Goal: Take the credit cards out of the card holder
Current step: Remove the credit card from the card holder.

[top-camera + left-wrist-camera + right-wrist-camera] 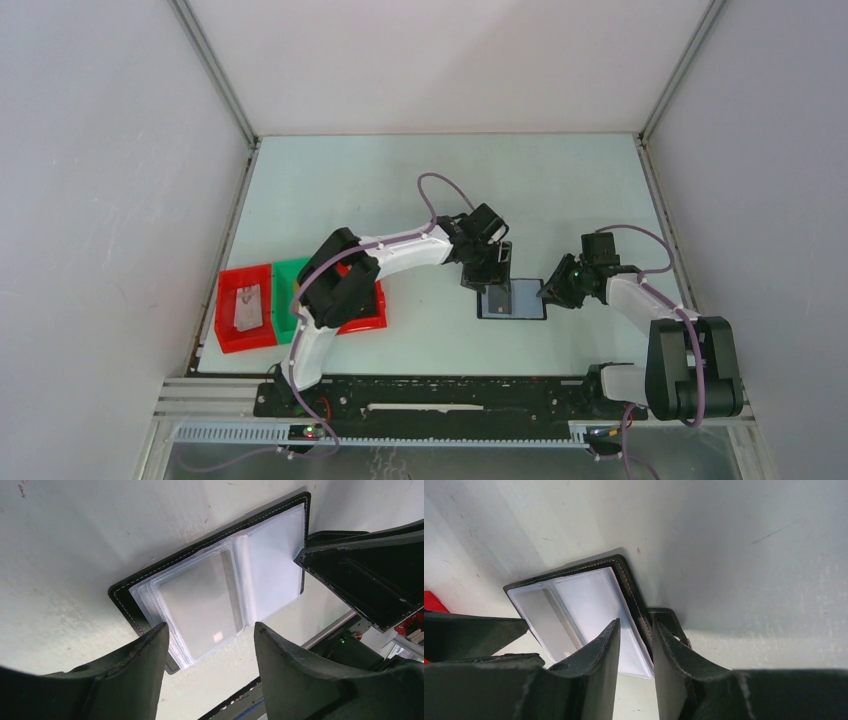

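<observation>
On the counter (400, 180), right jaws are part open at the edge of the card holder (272, 560) as wide left jaws are hovering to pinch its grey card (197, 607).

Crowded over the card holder (270, 565)
Right of the left gripper (210, 627) the right gripper (636, 625) blocks passage; bare table (75, 540) lies open on its left
</observation>
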Controlling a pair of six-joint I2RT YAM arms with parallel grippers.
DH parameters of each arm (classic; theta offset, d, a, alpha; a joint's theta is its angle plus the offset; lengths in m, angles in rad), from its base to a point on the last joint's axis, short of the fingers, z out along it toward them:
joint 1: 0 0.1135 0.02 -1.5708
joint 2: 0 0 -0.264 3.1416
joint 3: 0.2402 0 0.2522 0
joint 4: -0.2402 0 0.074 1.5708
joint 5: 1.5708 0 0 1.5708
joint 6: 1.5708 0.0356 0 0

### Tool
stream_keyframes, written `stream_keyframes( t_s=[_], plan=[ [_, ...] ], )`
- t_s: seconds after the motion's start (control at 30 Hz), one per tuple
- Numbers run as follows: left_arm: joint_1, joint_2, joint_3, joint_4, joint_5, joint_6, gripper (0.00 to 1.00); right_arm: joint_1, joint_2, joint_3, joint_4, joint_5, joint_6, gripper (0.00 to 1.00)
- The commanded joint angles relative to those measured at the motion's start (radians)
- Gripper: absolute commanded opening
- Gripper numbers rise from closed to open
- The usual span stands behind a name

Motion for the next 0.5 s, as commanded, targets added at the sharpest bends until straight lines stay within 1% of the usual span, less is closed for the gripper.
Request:
stream_keyframes(
  t_s=[0.0,0.3,0.47],
  plan=[
    [-0.013,0.013,0.015,0.01,0.02,0.013,0.68,0.012,0.01,-0.007,0.02,0.003,-0.004,0.38],
    [-0.017,0.047,0.061,-0.004,0.06,0.022,0.68,0.011,0.006,-0.007,0.016,0.007,-0.007,0.38],
    [-0.017,0.043,0.062,0.039,0.105,0.02,0.68,0.012,0.008,-0.009,0.02,0.004,-0.006,0.38]
  ],
)
